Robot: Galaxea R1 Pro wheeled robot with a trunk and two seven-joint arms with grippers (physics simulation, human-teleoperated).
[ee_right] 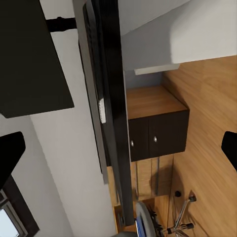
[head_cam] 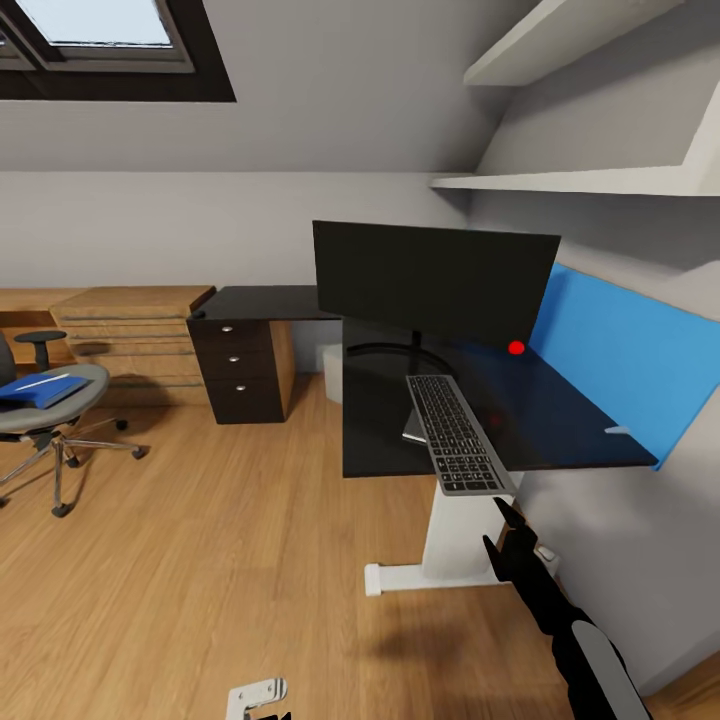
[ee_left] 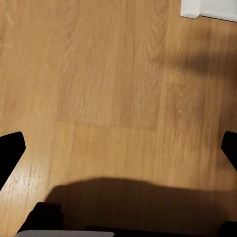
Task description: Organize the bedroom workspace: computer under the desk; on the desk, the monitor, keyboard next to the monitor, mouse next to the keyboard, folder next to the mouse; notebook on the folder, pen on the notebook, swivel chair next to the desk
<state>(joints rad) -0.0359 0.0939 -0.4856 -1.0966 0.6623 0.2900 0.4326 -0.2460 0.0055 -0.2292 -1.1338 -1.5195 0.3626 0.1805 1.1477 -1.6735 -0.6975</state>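
Your glossy black desk (head_cam: 560, 425): slim keyboard (head_cam: 455, 433) overhanging front edge, monitor (head_cam: 430, 280) behind. Wood-plank floor (head_cam: 200, 540). Both your grippers' jaws spread open, empty.

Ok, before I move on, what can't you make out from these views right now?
- Computer: not made out; in the head view the desk top hides the space beneath.
- Mouse: none told apart near the keyboard.
- Folder on the swivel chair: notebook and pen too small to separate.
- Swivel chair: cut by the head view's edge.
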